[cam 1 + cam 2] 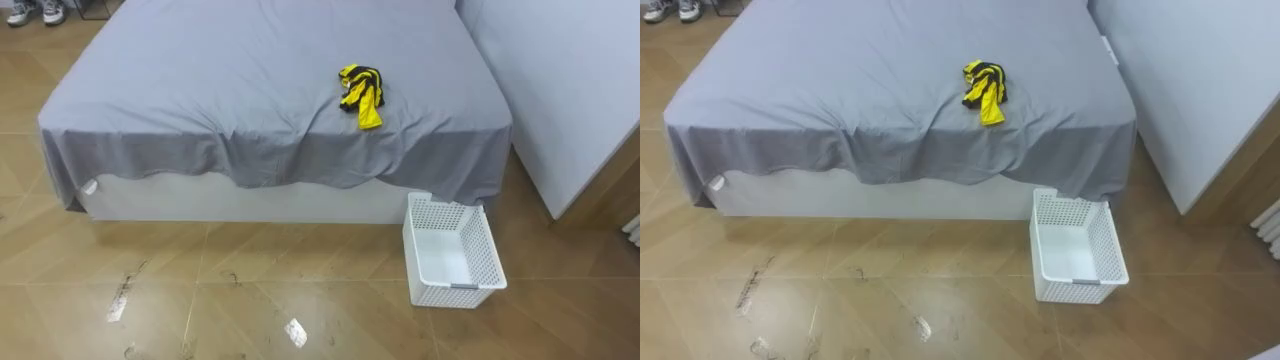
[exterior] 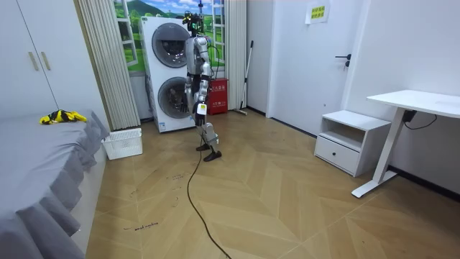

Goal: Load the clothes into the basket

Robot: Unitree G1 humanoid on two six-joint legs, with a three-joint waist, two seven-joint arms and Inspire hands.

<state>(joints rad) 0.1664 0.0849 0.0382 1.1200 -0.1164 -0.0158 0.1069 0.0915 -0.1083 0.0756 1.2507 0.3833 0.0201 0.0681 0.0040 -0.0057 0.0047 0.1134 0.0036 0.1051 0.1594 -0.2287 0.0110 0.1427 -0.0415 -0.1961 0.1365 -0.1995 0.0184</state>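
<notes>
A crumpled yellow-and-black garment [image 1: 361, 94] lies on the grey bed sheet [image 1: 220, 80], right of the middle and close to the bed's near edge. It also shows on the bed in the room view as a yellow-and-black garment [image 2: 62, 116]. An empty white slotted basket [image 1: 450, 250] stands on the floor below the bed's right corner, seen as the white basket [image 2: 123, 142] beside the bed. I stand on the wood floor a couple of metres from the bed, in front of the stacked washing machines. My left hand [image 2: 201, 109] and right hand [image 2: 189, 98] hang at my sides.
A pale wall panel [image 1: 570, 90] rises right of the bed and basket. Two stacked washing machines [image 2: 169, 72] and a red box [image 2: 218, 97] stand behind me. A white nightstand [image 2: 350, 140] and desk [image 2: 410, 108] are at the room view's right. Shoes [image 1: 30, 12] lie beyond the bed's far left corner.
</notes>
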